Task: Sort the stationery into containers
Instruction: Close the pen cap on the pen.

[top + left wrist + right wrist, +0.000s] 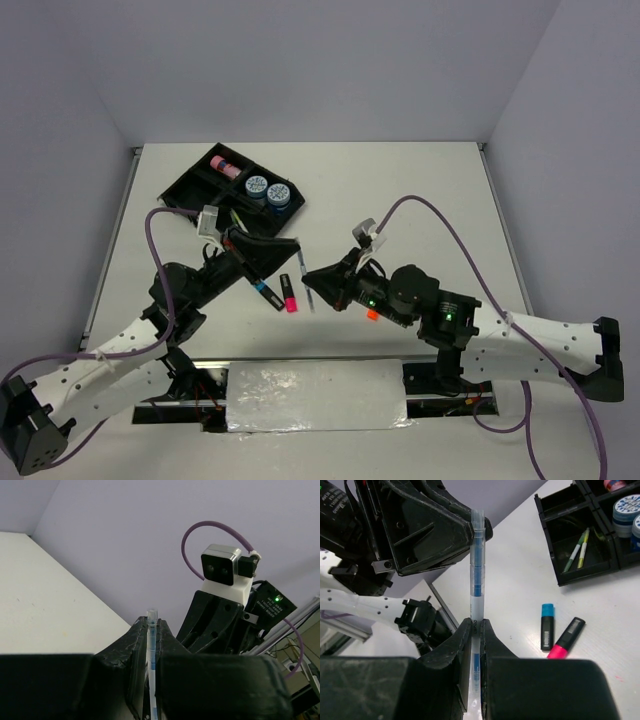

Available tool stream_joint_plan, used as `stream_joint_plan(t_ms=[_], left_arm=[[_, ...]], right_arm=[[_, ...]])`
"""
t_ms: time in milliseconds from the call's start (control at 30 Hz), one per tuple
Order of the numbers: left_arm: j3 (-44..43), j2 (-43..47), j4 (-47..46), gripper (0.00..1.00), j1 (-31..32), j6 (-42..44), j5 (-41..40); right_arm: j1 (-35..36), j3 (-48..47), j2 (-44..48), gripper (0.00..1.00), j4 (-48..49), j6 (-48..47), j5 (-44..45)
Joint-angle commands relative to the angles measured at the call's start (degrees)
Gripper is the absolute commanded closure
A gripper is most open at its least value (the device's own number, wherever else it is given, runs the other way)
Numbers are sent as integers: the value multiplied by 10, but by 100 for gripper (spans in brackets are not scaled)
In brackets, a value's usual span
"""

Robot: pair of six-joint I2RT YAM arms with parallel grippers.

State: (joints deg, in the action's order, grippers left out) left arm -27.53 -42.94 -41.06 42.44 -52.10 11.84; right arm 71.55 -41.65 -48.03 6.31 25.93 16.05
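Right gripper: your right gripper (476, 626) is clenched on the thin pen (477, 570), and its jaws press the lower part of the barrel from both sides
Left gripper: your left gripper (152, 626) is also closed on the same pen, near the other end, so both grippers hold the pen between them, above the table (420, 190)
How the pen handles: I judge it light, stiff and smooth; a clear plastic barrel can slip or turn between hard pads, so take hold at the middle of the barrel, not at the tip
Pen and tray: the black tray (190, 186) lies at the far left, well apart from the pen; one compartment already holds two thin pens (577, 550)
Other stationery: a blue highlighter (265, 293) and a pink highlighter (289, 297) lie on the table just beside the grippers; an orange highlighter (371, 314) shows under your right arm
Caution: let only one gripper release, otherwise the pen may drop
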Motion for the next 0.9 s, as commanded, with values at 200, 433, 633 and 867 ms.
stream_joint_plan(t_ms=[200,433,633,867], left_arm=[[-29,11,108,63,5,69,38],[-67,28,172,59,5,99,2],[-74,35,169,100,6,107,4],[-71,46,108,100,5,130,103]], right_arm=[[-18,-102,-36,100,77,-84,-53],[-17,-90,-46,100,79,-70,-62],[-17,-83,-56,100,83,-62,-77],[-21,-72,-79,49,84,-47,-131]])
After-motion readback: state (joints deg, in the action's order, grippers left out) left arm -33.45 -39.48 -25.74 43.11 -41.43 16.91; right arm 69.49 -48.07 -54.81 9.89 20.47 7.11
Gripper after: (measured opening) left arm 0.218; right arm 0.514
